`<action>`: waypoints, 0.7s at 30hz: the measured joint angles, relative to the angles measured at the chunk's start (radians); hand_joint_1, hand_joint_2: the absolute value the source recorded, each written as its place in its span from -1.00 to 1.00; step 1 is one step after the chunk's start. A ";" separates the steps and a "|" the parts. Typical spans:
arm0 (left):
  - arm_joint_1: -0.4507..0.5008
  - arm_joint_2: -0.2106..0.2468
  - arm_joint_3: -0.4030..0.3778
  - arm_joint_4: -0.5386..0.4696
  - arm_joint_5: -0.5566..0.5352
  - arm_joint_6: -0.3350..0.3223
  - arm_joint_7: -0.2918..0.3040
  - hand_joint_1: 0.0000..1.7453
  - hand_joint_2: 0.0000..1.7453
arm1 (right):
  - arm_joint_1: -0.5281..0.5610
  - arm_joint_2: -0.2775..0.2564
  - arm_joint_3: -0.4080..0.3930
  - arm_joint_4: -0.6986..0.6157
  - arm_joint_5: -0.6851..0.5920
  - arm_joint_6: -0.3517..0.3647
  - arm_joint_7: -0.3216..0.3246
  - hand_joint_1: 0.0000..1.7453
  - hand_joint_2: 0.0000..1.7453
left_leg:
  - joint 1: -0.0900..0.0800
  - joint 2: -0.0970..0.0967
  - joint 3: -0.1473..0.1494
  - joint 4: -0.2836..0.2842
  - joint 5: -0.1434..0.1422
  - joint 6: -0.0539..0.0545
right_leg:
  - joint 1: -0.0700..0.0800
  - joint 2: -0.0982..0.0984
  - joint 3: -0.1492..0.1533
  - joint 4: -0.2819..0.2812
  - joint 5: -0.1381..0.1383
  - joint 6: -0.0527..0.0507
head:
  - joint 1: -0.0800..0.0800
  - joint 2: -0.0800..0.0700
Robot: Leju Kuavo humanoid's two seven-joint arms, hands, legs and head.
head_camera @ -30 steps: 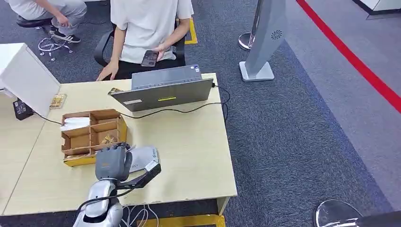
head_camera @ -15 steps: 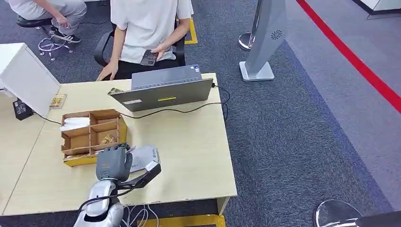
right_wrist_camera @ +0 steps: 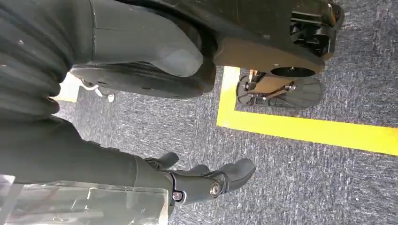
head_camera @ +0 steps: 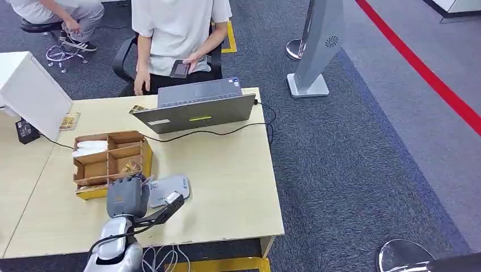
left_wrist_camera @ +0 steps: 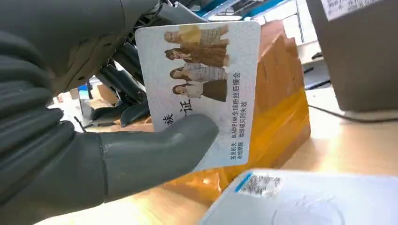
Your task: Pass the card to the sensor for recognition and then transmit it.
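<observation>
The left hand (left_wrist_camera: 70,154) pinches the card (left_wrist_camera: 206,84) between thumb and fingers, just above the sensor (left_wrist_camera: 309,199). The right hand (right_wrist_camera: 187,180) hangs loosely open, holding nothing.

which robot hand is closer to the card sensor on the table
Left. The left robot hand hovers right beside the sensor, holding the card at its edge. The right robot hand hangs down over the carpet, away from the table.

Office-like demo floor, grey carpet (head_camera: 351,147) with red line (head_camera: 422,68) upper right, pale desk (head_camera: 232,187), seated person (head_camera: 176,34) at top
</observation>
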 joint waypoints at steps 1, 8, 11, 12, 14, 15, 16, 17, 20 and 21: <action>-0.001 0.000 0.000 0.008 -0.004 -0.014 -0.011 1.00 1.00 | 0.000 0.000 0.000 0.000 -0.002 0.001 0.000 -1.00 1.00 | 0.000 0.000 0.000 0.000 0.000 0.000 | 0.000 0.000 0.000 0.000 0.000 0.000 | 0.000 0.000; -0.009 -0.002 0.000 0.031 -0.010 -0.029 -0.017 1.00 1.00 | 0.000 0.000 0.000 0.000 -0.002 0.004 -0.002 -1.00 1.00 | 0.000 0.000 0.000 0.000 0.000 0.000 | 0.000 0.000 0.000 0.000 0.000 0.000 | 0.000 0.000; -0.009 -0.002 0.000 0.031 -0.010 -0.029 -0.017 1.00 1.00 | 0.000 0.000 0.000 0.000 -0.002 0.004 -0.002 -1.00 1.00 | 0.000 0.000 0.000 0.000 0.000 0.000 | 0.000 0.000 0.000 0.000 0.000 0.000 | 0.000 0.000; -0.009 -0.002 0.000 0.032 -0.010 -0.030 -0.017 1.00 1.00 | 0.000 0.000 0.000 0.000 -0.002 0.004 -0.002 -1.00 1.00 | 0.000 0.000 0.000 0.000 0.000 0.000 | 0.000 0.000 0.000 0.000 0.000 0.000 | 0.000 0.000; -0.010 -0.002 0.000 0.032 -0.010 -0.032 -0.017 1.00 1.00 | 0.000 0.000 0.000 0.000 -0.003 0.004 -0.002 -1.00 1.00 | 0.000 0.000 0.000 0.000 0.000 0.000 | 0.000 0.000 0.000 0.000 0.000 0.000 | 0.000 0.000; -0.014 -0.003 0.000 0.037 -0.010 -0.040 -0.016 1.00 1.00 | 0.000 0.000 0.000 0.000 -0.011 0.004 -0.003 -1.00 1.00 | 0.000 0.000 0.000 0.000 0.000 0.000 | 0.000 0.000 0.001 0.000 0.000 0.000 | 0.000 0.000; -0.015 -0.004 0.000 0.039 -0.010 -0.043 -0.015 1.00 1.00 | 0.000 0.000 0.000 0.000 -0.014 0.004 -0.004 -1.00 1.00 | 0.000 0.000 0.000 0.000 0.000 0.000 | 0.000 0.000 0.001 0.000 0.000 0.000 | 0.000 0.000; -0.019 -0.005 0.000 0.045 -0.010 -0.048 -0.015 1.00 1.00 | 0.000 0.000 0.000 0.000 -0.014 0.004 -0.006 -1.00 1.00 | 0.000 0.000 0.001 0.000 0.000 0.000 | 0.000 0.000 0.002 0.000 0.000 0.000 | 0.000 0.000; -0.021 -0.006 0.000 0.051 -0.008 -0.052 -0.015 1.00 1.00 | 0.000 0.000 0.000 0.000 -0.013 0.007 -0.006 -1.00 1.00 | 0.000 0.000 0.002 0.000 0.000 0.000 | 0.000 0.000 0.002 0.000 0.000 0.000 | 0.000 0.000; -0.021 -0.006 0.000 0.051 -0.008 -0.052 -0.015 1.00 1.00 | 0.000 0.000 0.000 0.000 -0.013 0.007 -0.006 -1.00 1.00 | 0.000 0.000 0.002 0.000 0.000 0.000 | 0.000 0.000 0.002 0.000 0.000 0.000 | 0.000 0.000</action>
